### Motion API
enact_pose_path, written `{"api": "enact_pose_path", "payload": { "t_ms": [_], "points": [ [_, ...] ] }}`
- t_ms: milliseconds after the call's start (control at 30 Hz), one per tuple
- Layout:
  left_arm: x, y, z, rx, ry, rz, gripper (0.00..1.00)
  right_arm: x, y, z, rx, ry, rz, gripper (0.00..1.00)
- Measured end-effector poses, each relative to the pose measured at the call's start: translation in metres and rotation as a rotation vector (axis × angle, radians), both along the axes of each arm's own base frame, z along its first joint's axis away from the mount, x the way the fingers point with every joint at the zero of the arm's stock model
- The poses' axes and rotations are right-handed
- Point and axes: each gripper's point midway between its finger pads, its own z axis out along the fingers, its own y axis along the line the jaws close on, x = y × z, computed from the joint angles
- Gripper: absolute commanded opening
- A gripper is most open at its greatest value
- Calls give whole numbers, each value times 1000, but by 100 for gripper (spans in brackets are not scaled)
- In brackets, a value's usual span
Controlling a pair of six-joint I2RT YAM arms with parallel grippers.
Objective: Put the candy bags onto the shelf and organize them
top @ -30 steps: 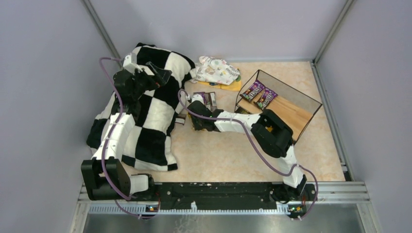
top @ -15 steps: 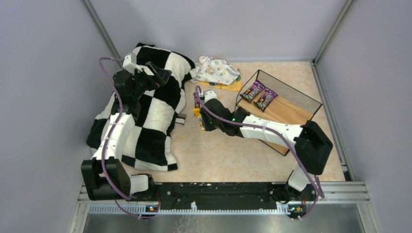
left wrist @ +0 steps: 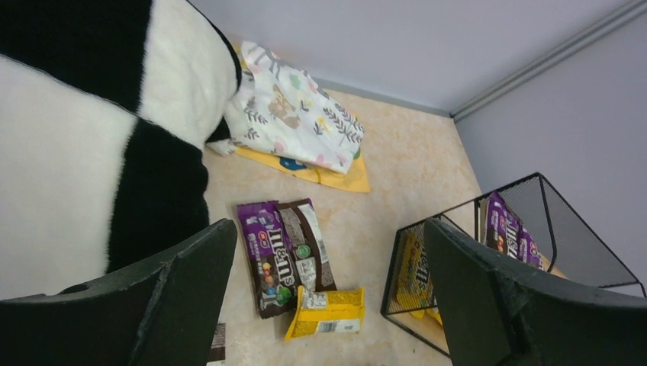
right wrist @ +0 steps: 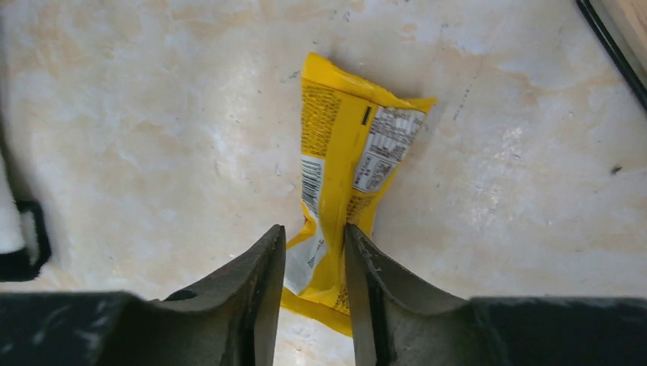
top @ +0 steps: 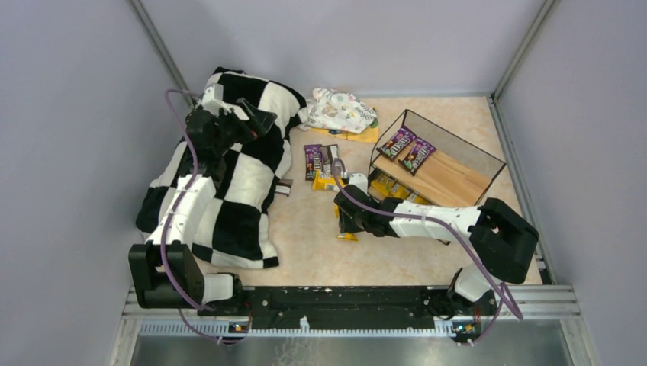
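Candy bags (left wrist: 268, 259) look light, thin and slick, and the right gripper (right wrist: 313, 232) opens over 1 yellow bag (right wrist: 336, 145) at its crumpled end seam, while the left gripper (left wrist: 329, 227) hangs spread, empty.

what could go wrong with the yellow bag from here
If the right gripper next pinches the yellow candy bag only at one crumpled end, it may slip out on the way. The shelf already holds yellow bags on its lower tier behind wire, so this one could snag going in.
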Motion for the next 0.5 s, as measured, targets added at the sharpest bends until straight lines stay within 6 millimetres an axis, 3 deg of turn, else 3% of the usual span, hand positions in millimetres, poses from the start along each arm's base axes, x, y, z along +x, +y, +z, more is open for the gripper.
{"api": "enact_pose_path", "payload": {
  "t_ms": [167,333,500],
  "points": [
    [0,-40,-20,72,47,-72,98,0,10,12,73,-5,-23,63],
    [-11,-77,-27,158,52,-149,98,-4,14,31,94,-40,68,64],
    [-10,-73,-27,217,36,-117,98,-24,9,32,-83,-152,330,69]
  ]
}}
